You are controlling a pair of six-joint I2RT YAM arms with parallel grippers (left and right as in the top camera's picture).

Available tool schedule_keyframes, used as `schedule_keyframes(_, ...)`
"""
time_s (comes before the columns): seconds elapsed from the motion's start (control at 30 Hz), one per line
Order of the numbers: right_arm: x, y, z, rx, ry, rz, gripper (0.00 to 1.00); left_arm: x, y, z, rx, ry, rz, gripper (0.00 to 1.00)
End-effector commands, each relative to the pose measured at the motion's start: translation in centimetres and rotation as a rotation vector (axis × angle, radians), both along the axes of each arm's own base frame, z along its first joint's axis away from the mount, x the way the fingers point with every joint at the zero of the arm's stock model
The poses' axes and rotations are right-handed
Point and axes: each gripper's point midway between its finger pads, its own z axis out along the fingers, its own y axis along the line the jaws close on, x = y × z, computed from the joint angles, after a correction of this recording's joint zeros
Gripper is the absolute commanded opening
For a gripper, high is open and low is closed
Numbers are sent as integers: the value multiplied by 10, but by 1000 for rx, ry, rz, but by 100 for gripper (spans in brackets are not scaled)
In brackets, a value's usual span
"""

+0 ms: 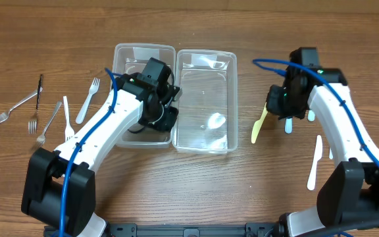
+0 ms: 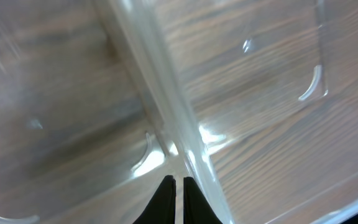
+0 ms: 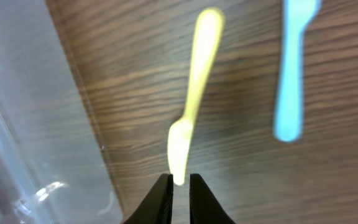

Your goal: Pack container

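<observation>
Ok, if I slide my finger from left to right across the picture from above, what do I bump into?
Metal forks → white fork → left clear tub → right clear tub → yellow knife → white knife.

Forks [image 1: 87, 101] left of the paired containers [image 1: 206, 92] — knife [image 1: 260, 125] to their right.

Wooden table [image 1: 196, 191]: clear container [image 1: 206, 141] toward 12 o'clock, forks [image 1: 87, 101] at 9, yellow knife [image 1: 258, 129], seemingly lying flat, at 3.
</observation>
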Motion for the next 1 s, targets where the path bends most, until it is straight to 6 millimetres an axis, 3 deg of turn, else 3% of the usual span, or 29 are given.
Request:
schedule_keyframes(0.0,15,-11,35,-42,-69,-21,15,12,-15,21,-49,-40,-5,8)
schedule_keyframes(0.1,17,-12,55,-49,-81,-23,19,18,-13,35,-29,-64,1,8)
schedule_keyframes(0.23,23,-12,88,-48,-132,-25,40,27,-9,69,-10,-126,12,8)
schedule_keyframes(0.27,25,-12,99,-48,-151,-25,49,30,-5,81,6,-157,20,8)
schedule_keyframes(0.3,26,-12,108,-48,-164,-26,69,33,-1,92,19,-188,28,8)
schedule_keyframes(0.43,28,-11,132,-40,-203,-25,100,43,12,144,36,-331,97,13)
schedule_keyframes(0.5,28,-11,135,-41,-211,-25,100,45,21,177,29,-425,145,27)
schedule_keyframes(0.53,29,-12,135,-46,-211,-26,100,44,27,192,28,-470,174,47)
schedule_keyframes(0.6,33,-14,130,-59,-208,-30,100,40,39,216,35,-542,223,77)
schedule_keyframes(0.67,39,-14,120,-62,-199,-30,100,32,54,237,52,-617,263,88)
schedule_keyframes(0.7,41,-14,114,-63,-189,-29,100,28,61,246,60,-643,278,99)
schedule_keyframes(0.83,47,-15,85,-62,-121,-35,100,9,86,266,76,-691,357,100)
schedule_keyframes(0.97,52,-18,50,-77,-25,-62,100,-2,101,272,83,-696,385,100)
